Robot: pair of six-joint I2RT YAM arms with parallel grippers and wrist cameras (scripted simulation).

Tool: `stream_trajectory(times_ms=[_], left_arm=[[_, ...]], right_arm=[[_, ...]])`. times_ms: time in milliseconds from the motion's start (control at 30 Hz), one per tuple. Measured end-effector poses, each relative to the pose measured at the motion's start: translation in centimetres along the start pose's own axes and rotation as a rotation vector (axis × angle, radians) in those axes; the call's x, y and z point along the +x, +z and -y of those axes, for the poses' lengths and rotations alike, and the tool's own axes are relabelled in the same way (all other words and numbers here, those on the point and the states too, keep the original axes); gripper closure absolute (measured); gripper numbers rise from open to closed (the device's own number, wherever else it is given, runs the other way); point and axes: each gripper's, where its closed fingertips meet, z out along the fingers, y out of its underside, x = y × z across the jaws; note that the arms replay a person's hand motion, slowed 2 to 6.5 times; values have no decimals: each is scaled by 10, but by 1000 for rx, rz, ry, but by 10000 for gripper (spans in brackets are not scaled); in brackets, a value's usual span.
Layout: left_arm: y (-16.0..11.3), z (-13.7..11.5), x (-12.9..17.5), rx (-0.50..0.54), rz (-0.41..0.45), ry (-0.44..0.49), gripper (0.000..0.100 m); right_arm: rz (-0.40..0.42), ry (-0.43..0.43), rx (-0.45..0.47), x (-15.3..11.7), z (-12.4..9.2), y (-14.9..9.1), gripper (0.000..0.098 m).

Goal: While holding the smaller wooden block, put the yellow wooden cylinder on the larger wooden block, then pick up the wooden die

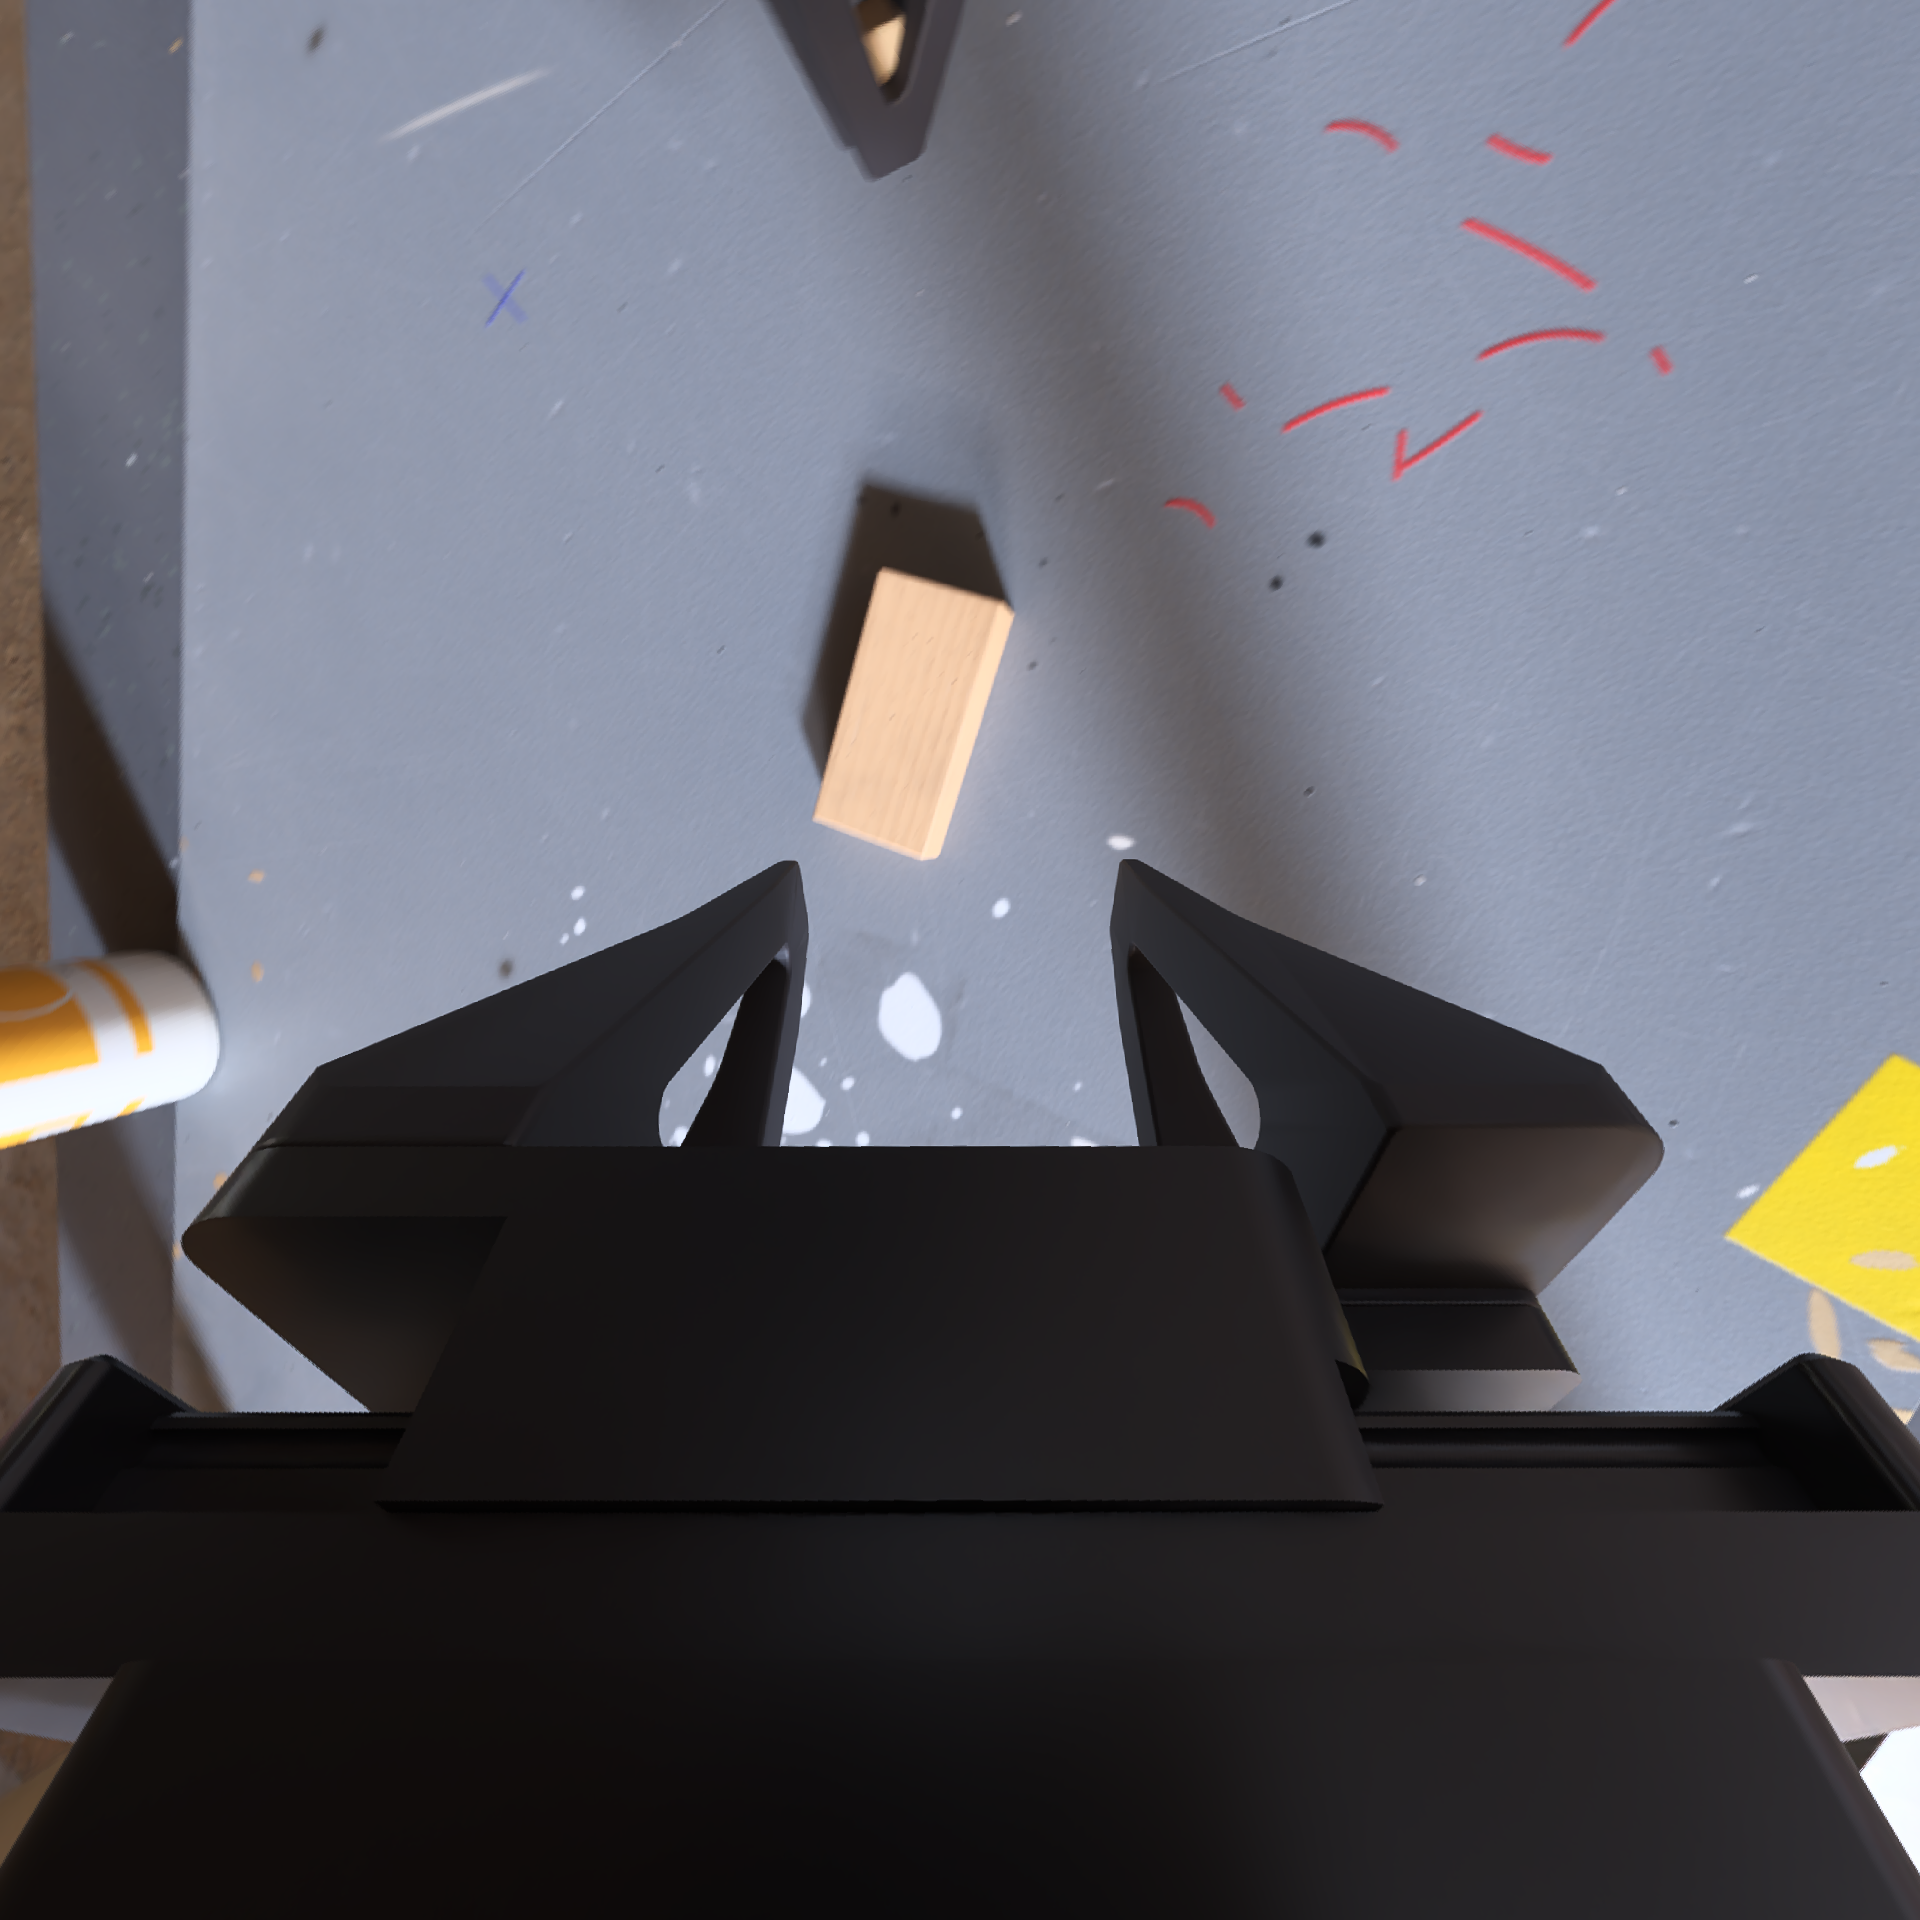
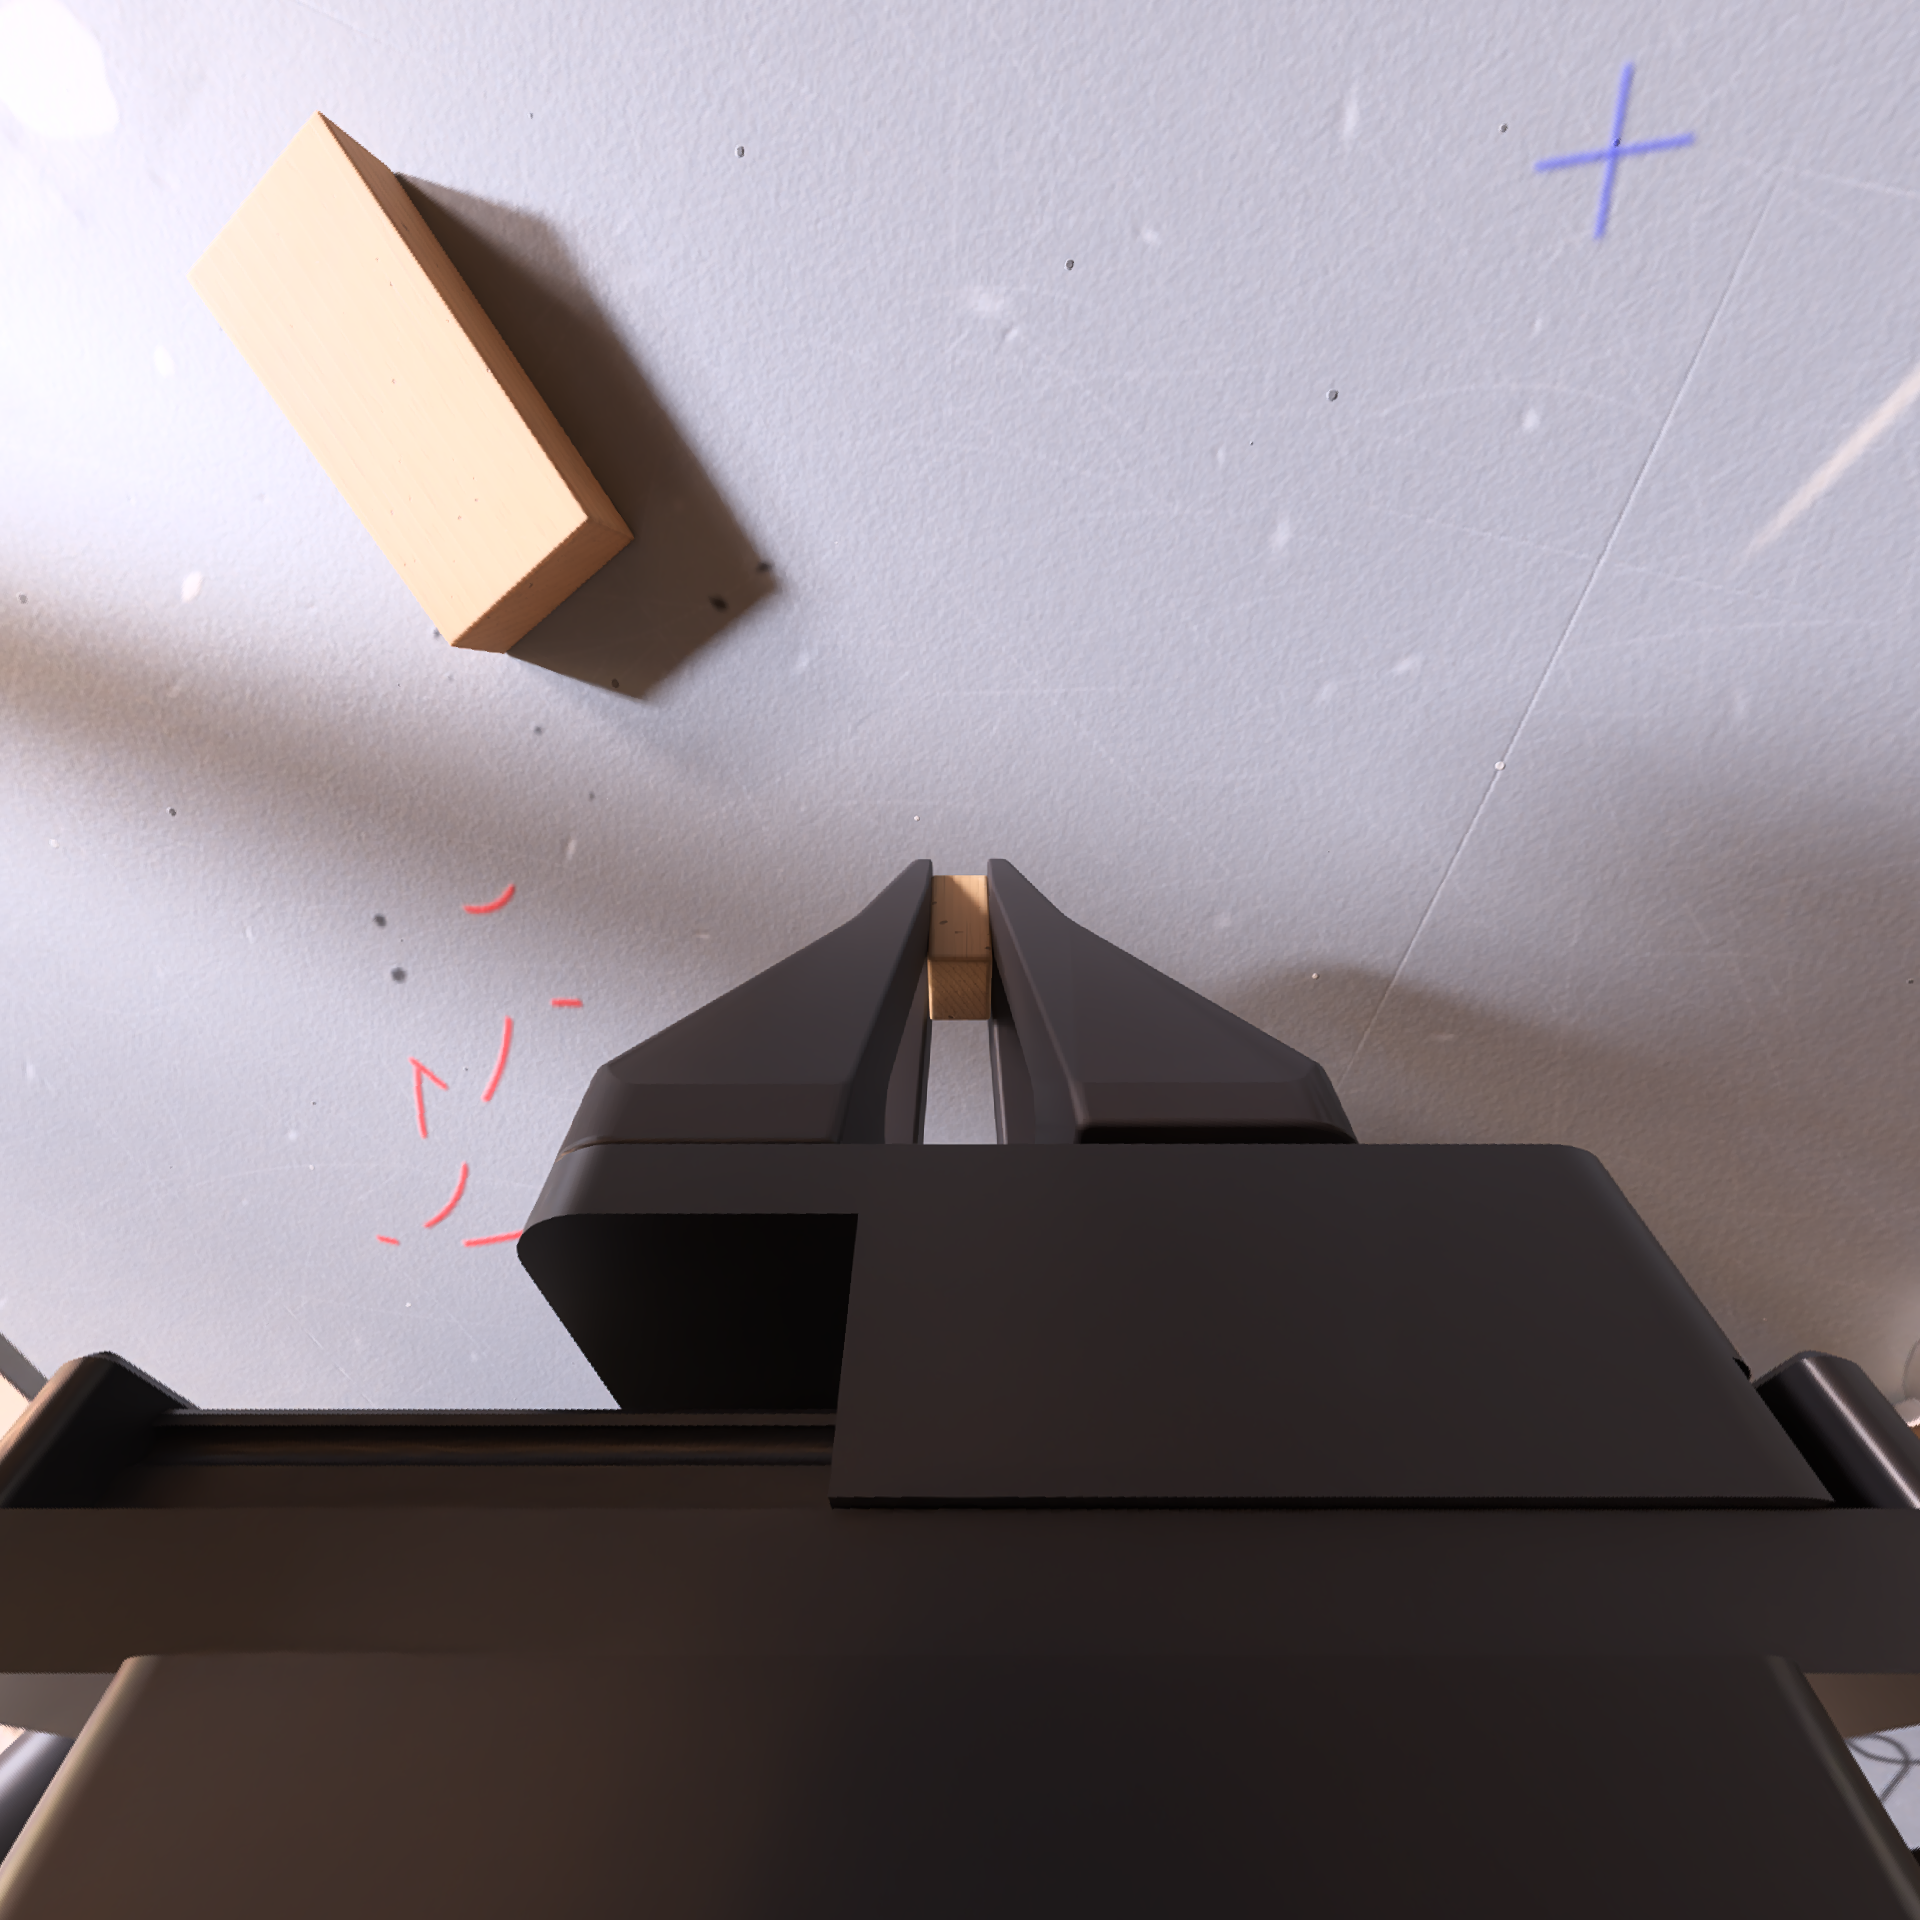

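Hovering with fingers spread and empty, the left gripper (image 1: pixel 956 883) faced the larger wooden block (image 1: pixel 912 715) flat on the table (image 1: pixel 416 520). The right gripper (image 2: pixel 958 883) pinched the smaller wooden block (image 2: pixel 957 948); fetching the unseen yellow cylinder likely came next.

Larger block (image 2: pixel 405 384): pale matt wood (fine grain) | bench (image 2: pixel 1143 468): grey, scuffed, paint-flecked | end effector (image 1: pixel 956 883): matt black plastic
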Motion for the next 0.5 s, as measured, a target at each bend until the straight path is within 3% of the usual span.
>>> stream_trajectory(times_ms=[100,267,500], left_arm=[[-20,-18,-17,-23,72,-51,500],[-68,-65,-66,-70,245,-230,497],[-103,-157,-104,-180,393,-490,488]], right_arm=[[-3,-2,2,0,0,0,893],[-8,-4,7,0,0,0,893],[-16,-5,18,1,2,1,893]])
